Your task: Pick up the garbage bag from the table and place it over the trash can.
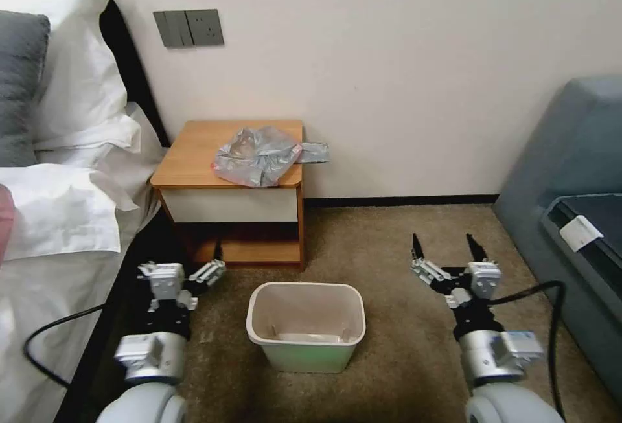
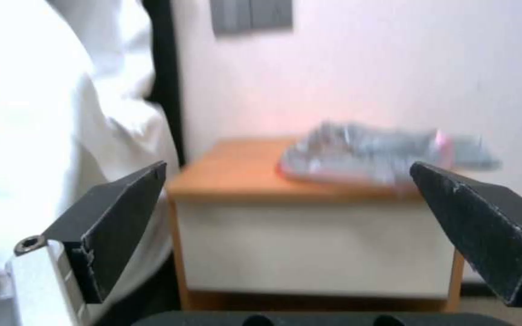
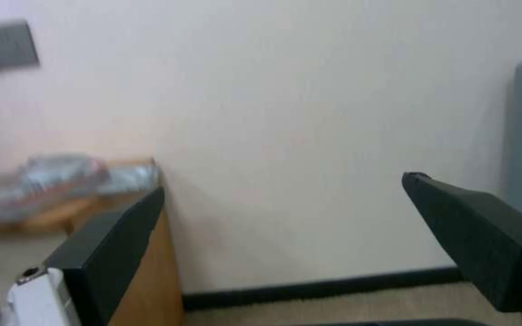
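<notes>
Step in hand: approach, nothing grasped yet. Bag [image 1: 262, 156] lies crumpled on the bench [image 1: 194, 157], toward its right side, reaching the front edge; one grey tail hangs past the right edge against the wall. Bin [image 1: 306, 326] stands on the carpet in front of the bench, mouth up, unlined, between the two arms.

Left gripper [image 1: 206, 266] hovers at about bench-top height, in front of the bench and left of the bin, fingers spread wide, empty. In the left wrist view the bag [image 2: 369, 154] sits framed between the two pads [image 2: 122, 217], well beyond them. Right gripper [image 1: 447, 249] hovers over the carpet right of the bin, fingers also spread, empty; its wrist view catches the bag [image 3: 61, 181] off to one side, at the bench's corner.

Judgement: next move calls for reaching an arm forward to the bag and closing on a raised fold or the rim, since the plastic is thin and lies flat. The left arm looks better lined up.

Hard to make out: where the bag's opening lies. The pinkish rim [image 1: 243, 183] shows along the front edge, yet folds hide the rest. The bin's floor shows something pale that I cannot identify.
</notes>
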You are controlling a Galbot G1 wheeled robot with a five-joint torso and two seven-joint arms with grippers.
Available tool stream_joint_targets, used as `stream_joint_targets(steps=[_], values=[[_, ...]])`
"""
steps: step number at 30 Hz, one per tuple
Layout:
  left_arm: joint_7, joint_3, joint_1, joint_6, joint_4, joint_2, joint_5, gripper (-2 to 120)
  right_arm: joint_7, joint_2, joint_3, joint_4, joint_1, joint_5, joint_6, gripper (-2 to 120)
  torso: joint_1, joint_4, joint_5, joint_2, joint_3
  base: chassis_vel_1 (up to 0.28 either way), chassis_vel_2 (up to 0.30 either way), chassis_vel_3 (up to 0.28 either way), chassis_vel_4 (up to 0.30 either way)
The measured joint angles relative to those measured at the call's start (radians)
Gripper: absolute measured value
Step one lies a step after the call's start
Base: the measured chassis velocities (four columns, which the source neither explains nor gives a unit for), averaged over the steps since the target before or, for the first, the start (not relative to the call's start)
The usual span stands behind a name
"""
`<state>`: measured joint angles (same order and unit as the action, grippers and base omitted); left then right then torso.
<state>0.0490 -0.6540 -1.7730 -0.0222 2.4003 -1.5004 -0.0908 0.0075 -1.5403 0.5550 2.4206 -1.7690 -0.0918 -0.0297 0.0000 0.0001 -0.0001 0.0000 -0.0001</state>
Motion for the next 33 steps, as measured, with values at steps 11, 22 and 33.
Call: stream_joint_targets(steps=[11,22,33], values=[[0.023,-0.046,-0.1,-0.011,0.109,-0.001,-0.041,100,0.005,-0.007,0.002,0.09,-0.055,-0.029,-0.012,100,0.0,-0.0001,0.0,0.0,0.0,0.0,0.0,0.0,0.0],[0.024,-0.028,-0.171,0.051,0.105,0.077,-0.076,100,0.056,0.125,-0.007,0.06,-0.051,-0.194,-0.105,100,0.0,-0.0001,0.0,0.0,0.0,0.0,0.0,0.0,0.0],[0.031,-0.03,-0.213,0.043,0.102,0.057,-0.07,100,0.071,0.151,-0.02,0.006,0.04,-0.387,-0.134,100,0.0,-0.0002,0.0,0.0,0.0,0.0,0.0,0.0,0.0]])
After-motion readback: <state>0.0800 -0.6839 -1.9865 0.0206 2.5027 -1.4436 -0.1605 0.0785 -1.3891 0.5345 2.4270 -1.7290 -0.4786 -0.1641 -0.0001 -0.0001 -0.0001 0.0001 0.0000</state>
